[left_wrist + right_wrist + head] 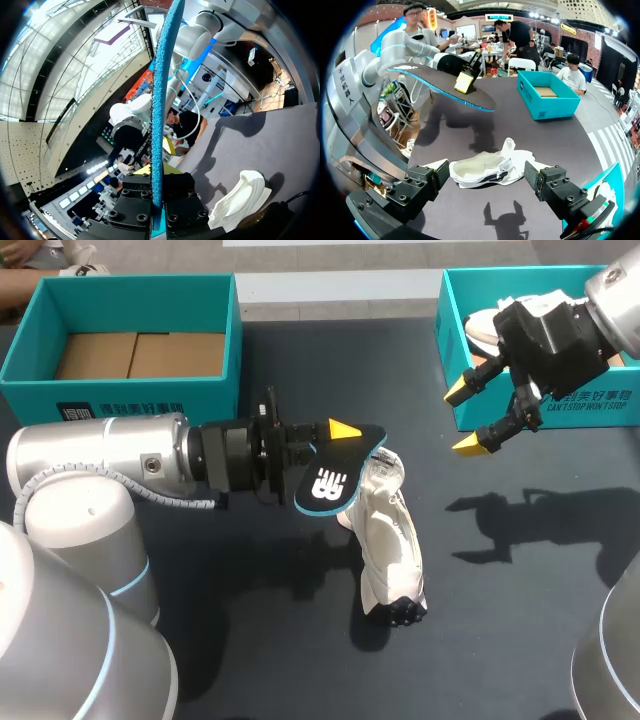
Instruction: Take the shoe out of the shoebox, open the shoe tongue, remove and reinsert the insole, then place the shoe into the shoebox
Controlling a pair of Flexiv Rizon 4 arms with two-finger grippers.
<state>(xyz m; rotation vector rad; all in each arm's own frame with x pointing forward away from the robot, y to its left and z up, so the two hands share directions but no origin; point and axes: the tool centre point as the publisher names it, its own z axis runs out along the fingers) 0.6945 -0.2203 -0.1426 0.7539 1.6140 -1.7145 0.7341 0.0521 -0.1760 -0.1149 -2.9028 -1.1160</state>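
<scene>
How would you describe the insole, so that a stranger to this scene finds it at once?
Over the dark table, look at the left hand near the middle. It grips the insole above the white shoe. The insole is the only flat, thin piece: black with a white mark, blue at its edge.

A dark table (520, 640) is carrying a teal box (445, 330) at its far right side, where what appears to be a white shoe (481, 326) is lying inside, partly hidden from overhead.
</scene>
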